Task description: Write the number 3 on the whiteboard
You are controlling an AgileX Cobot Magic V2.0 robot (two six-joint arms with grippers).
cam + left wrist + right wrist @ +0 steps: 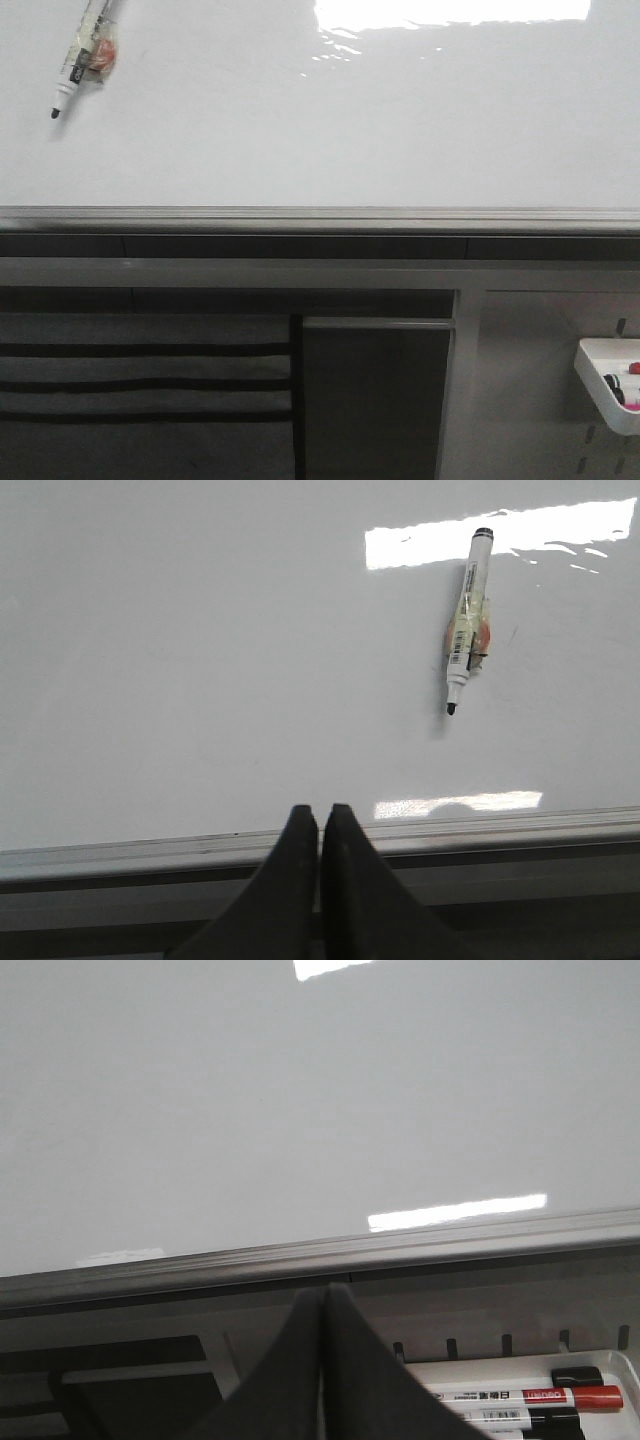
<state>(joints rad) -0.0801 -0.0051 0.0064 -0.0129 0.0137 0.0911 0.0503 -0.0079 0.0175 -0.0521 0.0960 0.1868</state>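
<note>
The whiteboard [330, 130] is glossy white, blank, with a silver-grey frame edge [320, 216] along its near side. No number 3 shows on it. An uncapped black-tipped marker [85, 52] lies on the board at the far left, also seen in the left wrist view as the marker [467, 630], tip toward the frame. My left gripper [320, 815] is shut and empty, its tips over the frame edge, well short of the marker. My right gripper [322, 1295] is shut and empty, below the board's edge [320, 1255]. Neither gripper shows in the front view.
A grey pegboard panel [530, 400] at the lower right carries a white tray [610, 385] with markers; a red-capped marker [530, 1398] lies in it beside my right gripper. Dark slatted panels [140, 385] sit below the frame on the left. Glare [450, 12] marks the board's far side.
</note>
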